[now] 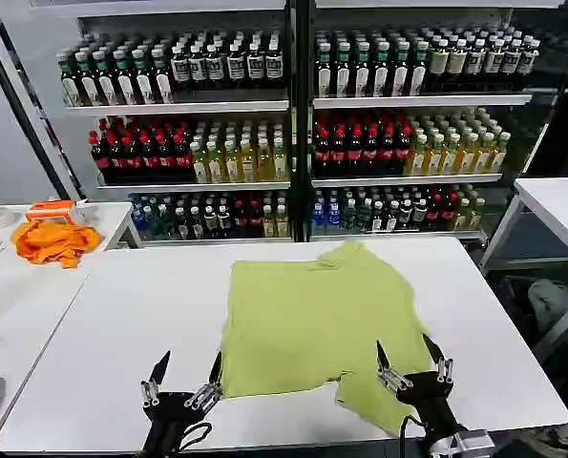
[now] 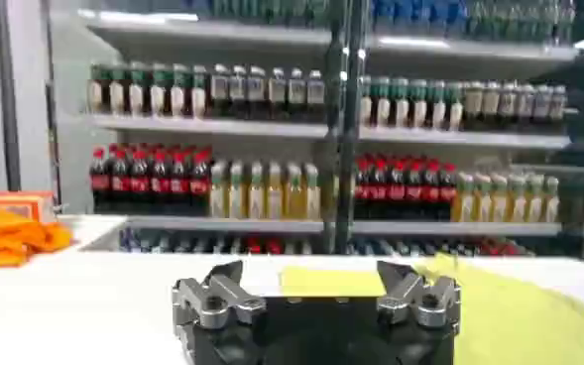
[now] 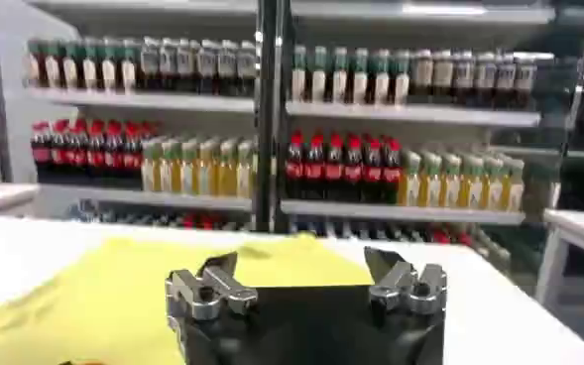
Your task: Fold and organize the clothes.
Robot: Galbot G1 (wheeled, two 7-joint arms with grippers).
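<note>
On table (image 1: 121, 315) | T-shirt (image 1: 312, 315) flat, long axis left-right | collar right

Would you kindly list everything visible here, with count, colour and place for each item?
Yellow-green cotton T-shirt: one, lime, spread flat across the middle of the white work table.
Bright orange cloth: one, crumpled on the white side table to the robot's left.
White side table on the right: one, at the robot's right.
Bottle shelves: three tiers behind the tables, holding many dark, red-labelled, yellow and blue bottles.
Left gripper: one, black and silver, open, at the table's near edge beside the shirt's left corner.
Right gripper: one, black and silver, open, over the shirt's near right part.
</note>
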